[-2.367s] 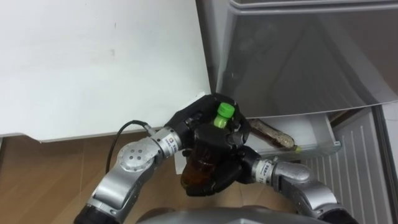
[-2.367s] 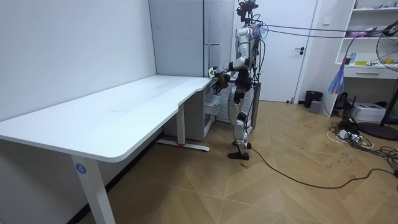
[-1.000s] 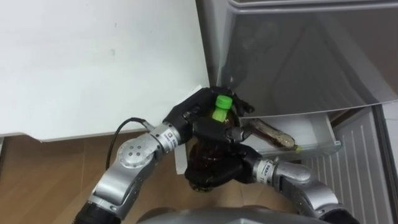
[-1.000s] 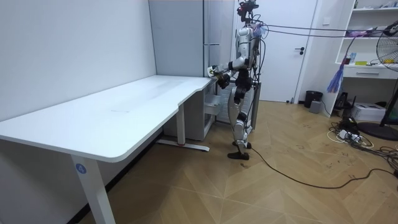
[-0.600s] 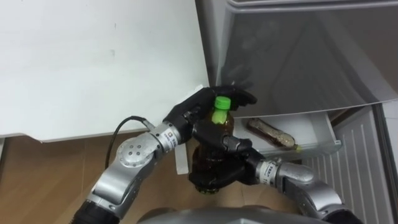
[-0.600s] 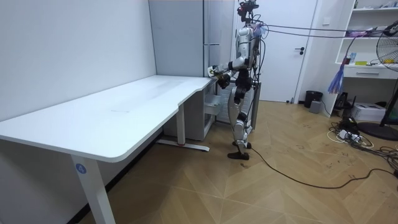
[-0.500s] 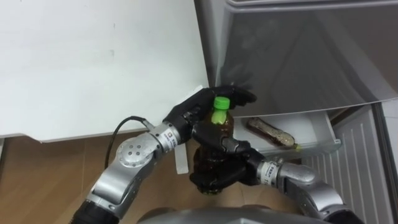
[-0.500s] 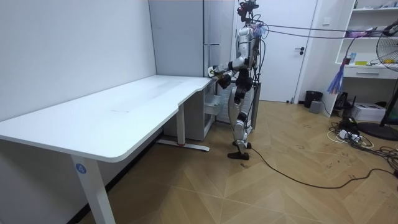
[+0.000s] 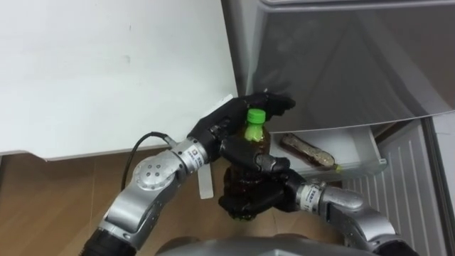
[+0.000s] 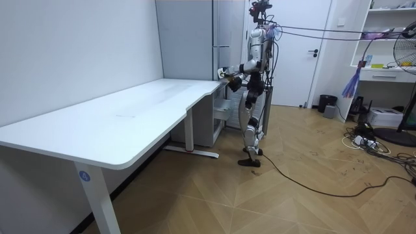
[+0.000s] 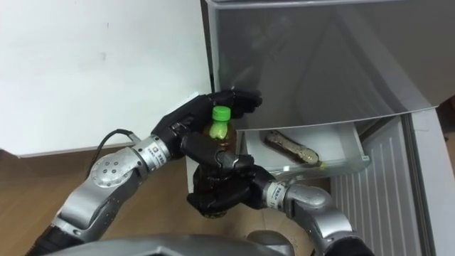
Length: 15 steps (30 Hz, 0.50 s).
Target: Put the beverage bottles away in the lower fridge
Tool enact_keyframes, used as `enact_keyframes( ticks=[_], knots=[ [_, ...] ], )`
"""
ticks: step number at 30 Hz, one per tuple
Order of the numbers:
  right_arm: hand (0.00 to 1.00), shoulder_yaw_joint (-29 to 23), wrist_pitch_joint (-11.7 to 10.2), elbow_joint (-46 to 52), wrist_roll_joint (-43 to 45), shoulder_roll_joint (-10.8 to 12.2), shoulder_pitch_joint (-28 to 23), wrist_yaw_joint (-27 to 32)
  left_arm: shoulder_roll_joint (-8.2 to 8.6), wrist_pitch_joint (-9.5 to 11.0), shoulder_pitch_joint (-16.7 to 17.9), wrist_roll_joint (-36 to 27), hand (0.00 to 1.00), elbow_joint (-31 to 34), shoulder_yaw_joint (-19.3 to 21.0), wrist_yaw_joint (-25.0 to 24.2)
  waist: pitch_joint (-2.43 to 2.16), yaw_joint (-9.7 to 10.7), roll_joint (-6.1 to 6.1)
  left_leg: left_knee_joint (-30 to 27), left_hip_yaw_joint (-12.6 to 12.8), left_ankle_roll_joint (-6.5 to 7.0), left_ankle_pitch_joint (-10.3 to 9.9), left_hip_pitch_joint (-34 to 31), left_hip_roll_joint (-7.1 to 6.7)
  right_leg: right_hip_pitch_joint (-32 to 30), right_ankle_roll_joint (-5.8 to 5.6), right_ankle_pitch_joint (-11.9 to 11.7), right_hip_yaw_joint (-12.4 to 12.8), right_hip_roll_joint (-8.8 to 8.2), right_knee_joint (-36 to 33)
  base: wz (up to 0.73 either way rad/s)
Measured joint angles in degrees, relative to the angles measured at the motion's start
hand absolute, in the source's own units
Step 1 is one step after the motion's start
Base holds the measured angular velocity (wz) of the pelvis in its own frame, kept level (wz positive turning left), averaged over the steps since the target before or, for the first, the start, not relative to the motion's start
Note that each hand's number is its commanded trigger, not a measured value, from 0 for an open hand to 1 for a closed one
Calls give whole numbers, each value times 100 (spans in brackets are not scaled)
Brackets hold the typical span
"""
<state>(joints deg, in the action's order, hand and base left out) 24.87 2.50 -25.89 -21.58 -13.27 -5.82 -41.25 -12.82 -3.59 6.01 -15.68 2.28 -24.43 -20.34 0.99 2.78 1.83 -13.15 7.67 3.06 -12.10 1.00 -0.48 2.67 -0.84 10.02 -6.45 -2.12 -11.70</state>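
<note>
At the far end of the white surface (image 9: 106, 64), right in front of the grey fridge (image 9: 341, 64), the robot stands upright with both arms raised before its chest. The right hand (image 9: 256, 192) has its fingers curled round the lower body of a brown drink bottle (image 9: 256, 137) with a green cap, holding it upright from underneath. The left hand (image 9: 234, 117) sits just behind the bottle's neck, its fingers stretched nearly straight past the cap toward the fridge front, gripping nothing. Below the fridge door, the lower drawer (image 9: 357, 144) stands pulled out, and a second bottle (image 9: 307, 151) of dark drink lies on its side inside it, just beside the held bottle.
</note>
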Motion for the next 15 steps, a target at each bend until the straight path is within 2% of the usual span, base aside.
enact_keyframes(
  ticks=[4, 12, 15],
  knots=[
    [100, -28, -85, -2, -114, 0, 16, -25, -33, -9, 0, 1, 0, 297, 60, -13, -5, 1, -1, -72, 0, 4, -1, -140, 13, -113, 13, -28, -5, 6, -13, 0],
    [100, -8, -65, -19, -107, -8, 15, -19, -182, -18, -1, -19, 0, 723, 81, -13, -6, 38, -23, -149, -11, 8, -7, -193, 31, -109, 22, -49, -20, 18, -8, 0],
    [100, -8, -36, -18, -91, -6, 15, -16, -194, -61, -2, -281, 0, 970, 156, -27, -6, 40, -47, -141, -18, 11, -10, -226, 32, -102, 20, -55, -20, 19, -6, 2]
  ],
)
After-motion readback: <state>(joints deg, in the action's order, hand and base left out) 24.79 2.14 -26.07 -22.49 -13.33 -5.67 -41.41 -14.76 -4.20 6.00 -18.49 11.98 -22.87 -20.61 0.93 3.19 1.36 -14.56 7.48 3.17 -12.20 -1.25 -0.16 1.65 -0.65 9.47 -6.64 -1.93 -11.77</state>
